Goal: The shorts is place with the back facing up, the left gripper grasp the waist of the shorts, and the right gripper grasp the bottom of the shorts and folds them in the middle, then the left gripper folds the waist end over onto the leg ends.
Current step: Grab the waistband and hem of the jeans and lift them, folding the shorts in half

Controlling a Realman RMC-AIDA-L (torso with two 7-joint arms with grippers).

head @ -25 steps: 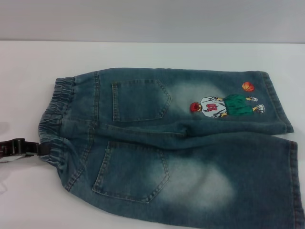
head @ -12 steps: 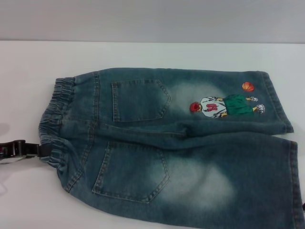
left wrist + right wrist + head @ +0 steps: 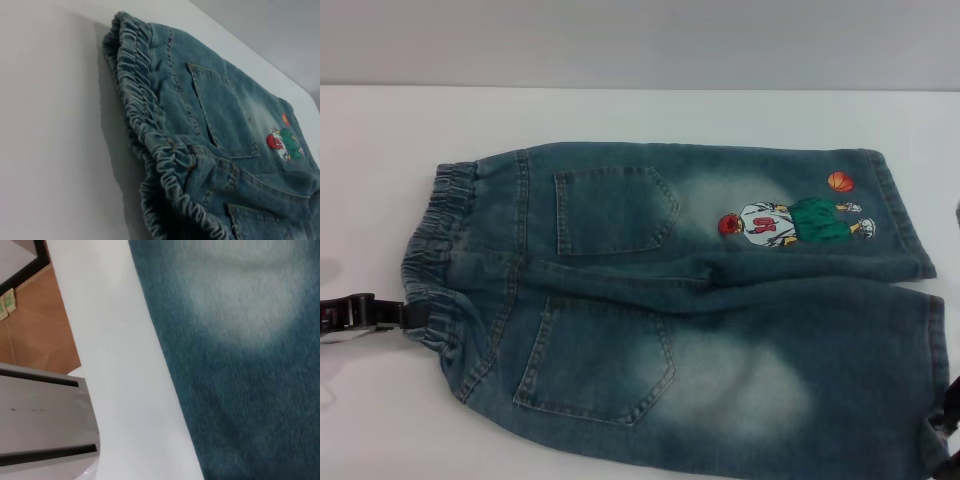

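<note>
The shorts (image 3: 680, 300) lie flat on the white table (image 3: 380, 150) with both back pockets up. The ruched waist (image 3: 435, 250) is at the left, and the leg hems (image 3: 905, 215) at the right, beside the embroidered player (image 3: 790, 222) and orange ball (image 3: 840, 181). My left gripper (image 3: 410, 313) reaches in from the left edge and touches the near part of the waist. The left wrist view shows the waist (image 3: 145, 115) close up. My right gripper (image 3: 949, 405) shows as a dark shape at the right edge, by the near leg's bottom hem (image 3: 938, 350). The right wrist view holds denim (image 3: 240, 340) and table.
A grey wall (image 3: 640, 40) stands behind the table's far edge. In the right wrist view the table's edge (image 3: 65, 340) drops to a brown floor (image 3: 35, 320), with a grey box-like casing (image 3: 40, 415) beside it.
The right gripper has come into view at the lower right edge, next to the near leg hem. The left gripper and the shorts have stayed put.
</note>
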